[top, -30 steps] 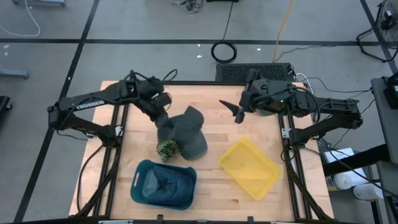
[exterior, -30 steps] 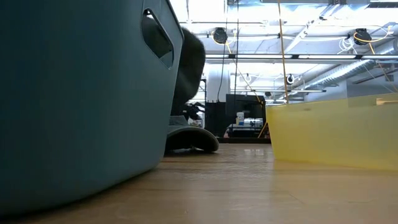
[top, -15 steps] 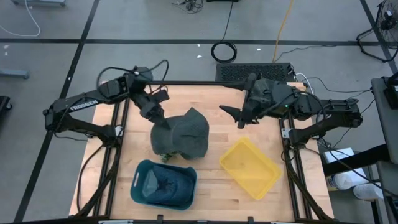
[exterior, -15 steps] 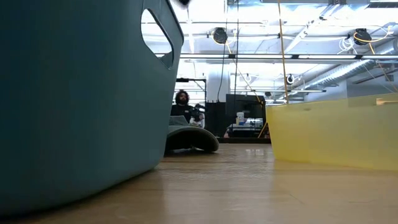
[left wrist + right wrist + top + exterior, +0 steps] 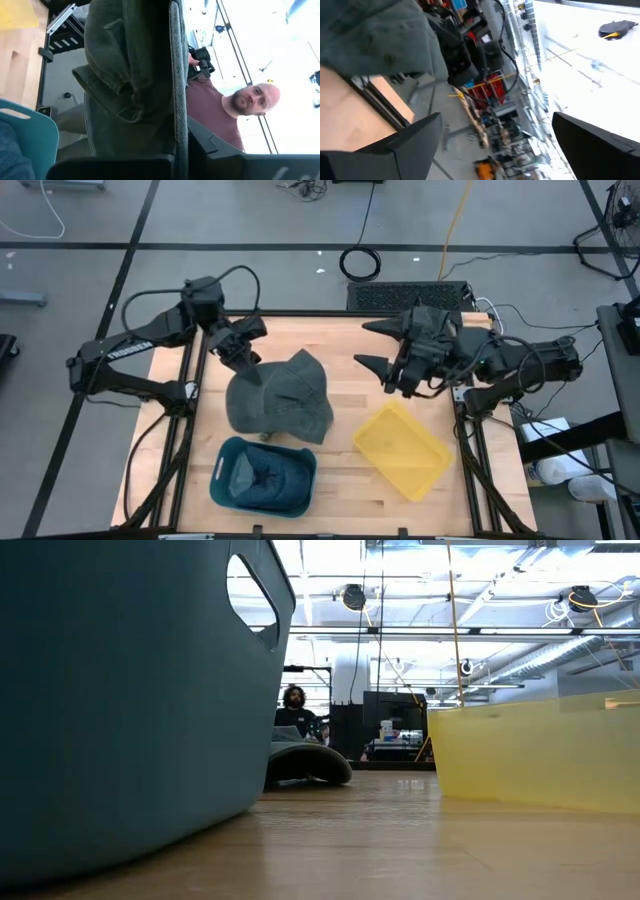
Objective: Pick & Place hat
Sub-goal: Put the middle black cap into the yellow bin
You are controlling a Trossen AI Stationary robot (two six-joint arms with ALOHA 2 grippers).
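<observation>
The hat is grey-green cloth, held well above the table between the arms, just beyond the blue basket. In the low view another hat rests on the wood. My left gripper is at the hat's far-left edge, shut on it. The hat's cloth fills the middle of the left wrist view. My right gripper hovers open to the right of the hat, touching nothing. Its wrist view shows the hat farther off. My left gripper pinches the hat by its far-left edge between its two fingers, pointing about level from the far left. In the wrist view folded cloth and a stitched rim run back between the fingers. That edge is raised; the rest hangs clear of the table.
A yellow tray sits at the near right and the blue basket at the near middle. In the low view the basket blocks the left side. A small green thing peeks from under the hat's near edge. People show beyond the table.
My left gripper has risen, still holding the hat. The hat has been drawn leftward and spread wider, covering most of the green thing. It has left the low view; the other hat on the wood stayed. My right gripper has turned and shifted nearer.
</observation>
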